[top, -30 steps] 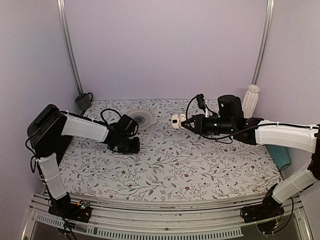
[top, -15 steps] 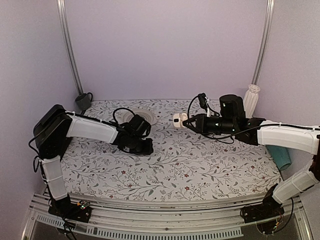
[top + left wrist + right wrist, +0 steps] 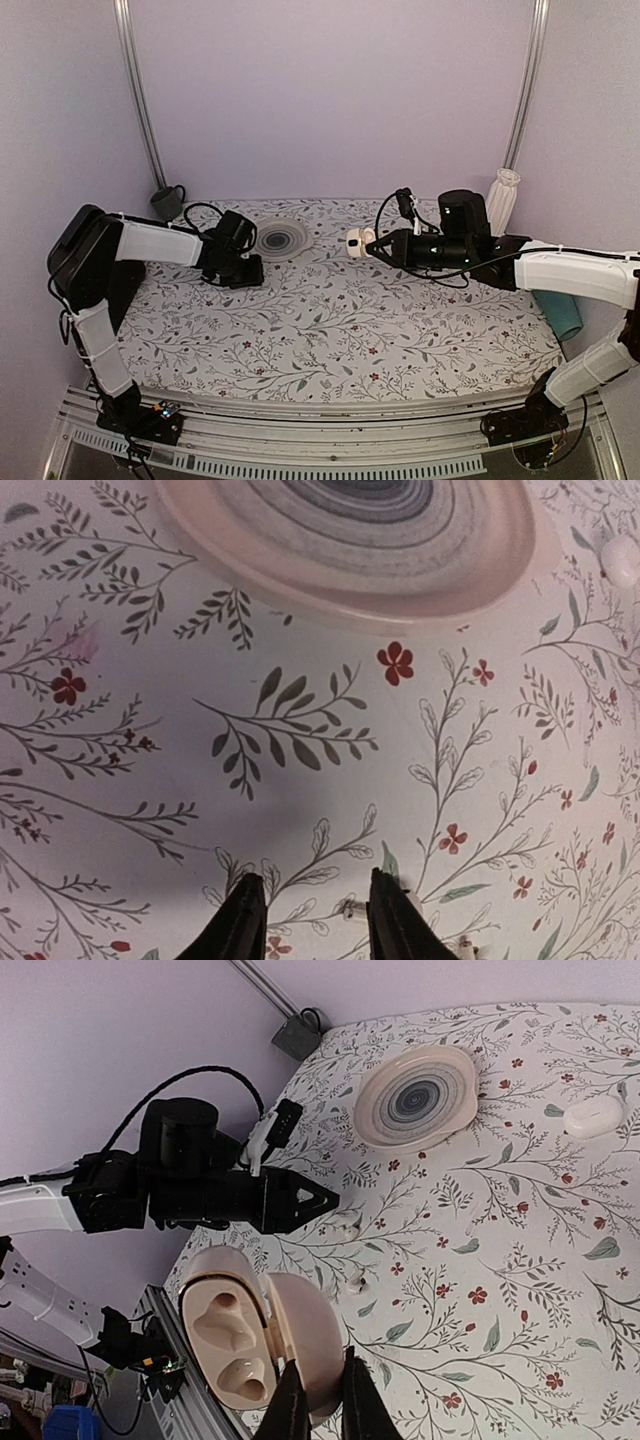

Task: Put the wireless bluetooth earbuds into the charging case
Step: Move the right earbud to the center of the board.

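Showing the floral cloth (image 3: 380,340) from above, the overhead view runs from a dark mug (image 3: 167,203) in the far left corner to the right arm. The left arm reaches in from the near left. Its left gripper (image 3: 313,920) sits low over the cloth, just left of and nearer than a ring-patterned plate (image 3: 298,240). In the left wrist view its two dark fingers (image 3: 240,925) stand parted, with mostly bare cloth between them, so they grip nothing. A small pale piece (image 3: 349,910) lies on the cloth just beside the inner edge of the right-hand finger. A second pale piece (image 3: 464,945) lies a little further right. These pieces are the earbuds.

The plate lies flat towards the far side of the cloth. To its right, apart from its rim, one white rounded object (image 3: 593,1117) rests on the cloth. It is too big to be an earbud.

Further right, the charging case (image 3: 250,1345) is held clear of the cloth near the table's middle. Its lid is swung open and its two inner wells are exposed to the right wrist camera. The right gripper (image 3: 320,1395) is clamped tight on the lower edge of the case, one finger on each side. The right arm stretches leftwards from the near right corner. Behind it a white ribbed vase (image 3: 503,200) stands upright at the far right. A teal object (image 3: 562,315) shows at the right edge, partly hidden by the arm.
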You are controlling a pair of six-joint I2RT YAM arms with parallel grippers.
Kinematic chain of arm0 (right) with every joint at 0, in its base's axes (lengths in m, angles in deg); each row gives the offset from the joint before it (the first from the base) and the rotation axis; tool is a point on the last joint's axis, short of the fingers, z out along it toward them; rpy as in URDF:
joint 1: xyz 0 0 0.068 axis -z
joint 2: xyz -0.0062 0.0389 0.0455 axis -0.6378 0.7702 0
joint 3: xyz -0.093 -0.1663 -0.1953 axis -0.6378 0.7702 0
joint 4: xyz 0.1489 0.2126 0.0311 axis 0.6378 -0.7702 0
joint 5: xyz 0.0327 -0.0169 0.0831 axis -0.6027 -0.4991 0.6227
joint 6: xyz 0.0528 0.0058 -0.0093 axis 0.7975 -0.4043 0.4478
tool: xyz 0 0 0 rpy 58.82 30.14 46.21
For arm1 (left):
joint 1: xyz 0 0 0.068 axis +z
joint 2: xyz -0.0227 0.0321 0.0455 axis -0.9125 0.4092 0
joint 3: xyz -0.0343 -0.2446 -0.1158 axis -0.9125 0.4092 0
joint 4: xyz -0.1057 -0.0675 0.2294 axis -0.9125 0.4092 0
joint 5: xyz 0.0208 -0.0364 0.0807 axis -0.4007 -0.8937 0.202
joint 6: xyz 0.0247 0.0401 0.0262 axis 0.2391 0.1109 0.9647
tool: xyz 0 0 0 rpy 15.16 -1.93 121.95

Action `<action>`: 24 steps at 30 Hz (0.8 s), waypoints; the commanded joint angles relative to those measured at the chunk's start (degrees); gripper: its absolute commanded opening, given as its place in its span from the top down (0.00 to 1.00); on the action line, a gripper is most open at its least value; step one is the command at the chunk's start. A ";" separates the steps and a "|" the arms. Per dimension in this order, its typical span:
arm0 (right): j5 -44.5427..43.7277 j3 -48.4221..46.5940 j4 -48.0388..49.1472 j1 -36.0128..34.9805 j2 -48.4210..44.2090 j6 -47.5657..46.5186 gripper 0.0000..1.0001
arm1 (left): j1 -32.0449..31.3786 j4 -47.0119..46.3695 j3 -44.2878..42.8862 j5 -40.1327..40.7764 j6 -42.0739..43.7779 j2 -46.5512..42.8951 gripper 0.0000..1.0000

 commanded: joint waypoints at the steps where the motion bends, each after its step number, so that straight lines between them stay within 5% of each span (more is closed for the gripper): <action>1: -0.93 -1.77 -0.04 0.23 -0.34 0.23 0.96 | -0.69 0.87 -1.15 -2.01 1.83 2.21 0.64; 24: -0.80 -0.16 0.76 0.30 -1.44 0.71 0.96 | -7.44 -0.64 -2.68 -4.41 -0.62 5.03 0.64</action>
